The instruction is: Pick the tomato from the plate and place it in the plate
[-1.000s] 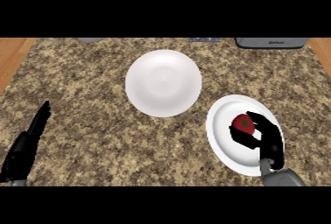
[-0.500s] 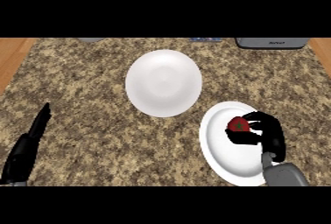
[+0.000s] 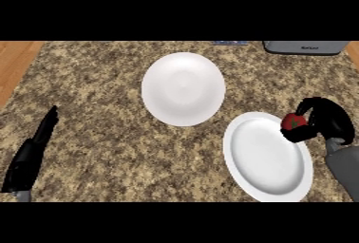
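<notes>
Speckled brown stone forms the counter (image 3: 105, 142), with two white plates on it — the far plate (image 3: 184, 88) near the middle, the near plate (image 3: 266, 156) to the right. At the near plate's far right rim, the right robot hand (image 3: 321, 122) curls around the tomato (image 3: 293, 122) — small, round, glossy red with a green top. At the left edge, the left robot hand (image 3: 32, 154) rests with fingers straight and together.
</notes>
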